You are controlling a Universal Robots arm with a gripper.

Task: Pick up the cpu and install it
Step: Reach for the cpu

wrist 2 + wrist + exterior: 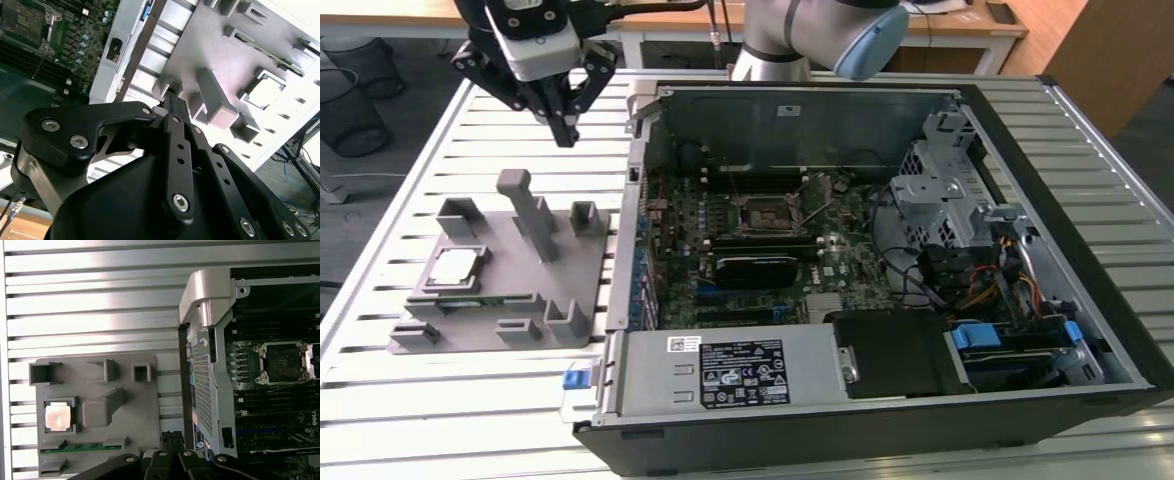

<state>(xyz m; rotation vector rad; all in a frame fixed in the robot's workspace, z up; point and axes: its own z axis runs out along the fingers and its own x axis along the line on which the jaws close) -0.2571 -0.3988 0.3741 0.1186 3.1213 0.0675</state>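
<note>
You see the gripper [564, 132] raised above the slatted table [440, 400], clear of everything on it. Its two fingers meet at the tips and grip nothing. In the first wrist view, the gripper [172, 436] appears over the strip of table between the grey fixture [140, 410] and the wall of the open case [200, 390]. The cpu [454, 268] lies flat, metal top up, in a square pocket of the fixture, on the side toward the exterior view's left. It is well apart from the gripper, at the fixture's edge away from the case. In the first wrist view, a green strip [80, 446] sits in a slot just beside the cpu [57, 417]. The socket [282, 361] is on the board inside the case, beyond the case wall from the fixture.
</note>
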